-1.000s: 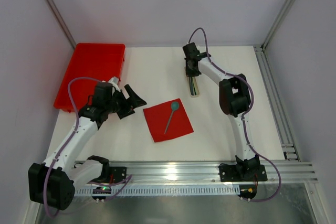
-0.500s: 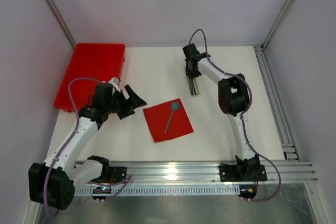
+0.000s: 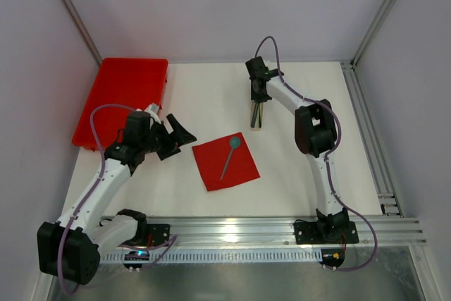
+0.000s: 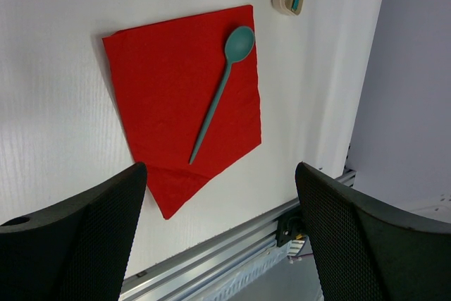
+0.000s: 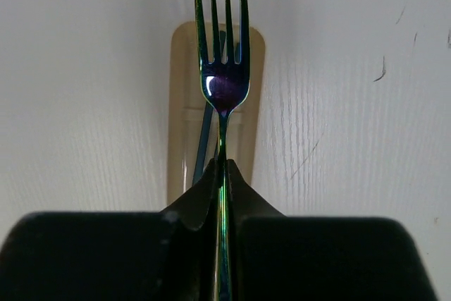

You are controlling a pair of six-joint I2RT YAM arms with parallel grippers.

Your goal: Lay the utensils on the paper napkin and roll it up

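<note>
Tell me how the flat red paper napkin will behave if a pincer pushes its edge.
Likely floppy: the thin red paper napkin lies flat with a second layer peeking out at one corner, so a push should buckle it. Likely light: it may slide on the smooth white table, the slim teal spoon on it barely anchoring it.

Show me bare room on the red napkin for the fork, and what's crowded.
Widest bare patch: the red paper napkin between the teal spoon and the edge facing the open left gripper. A narrower strip lies beyond the spoon. Crowded: the beige holder under the shiny metal fork in the right gripper.
</note>
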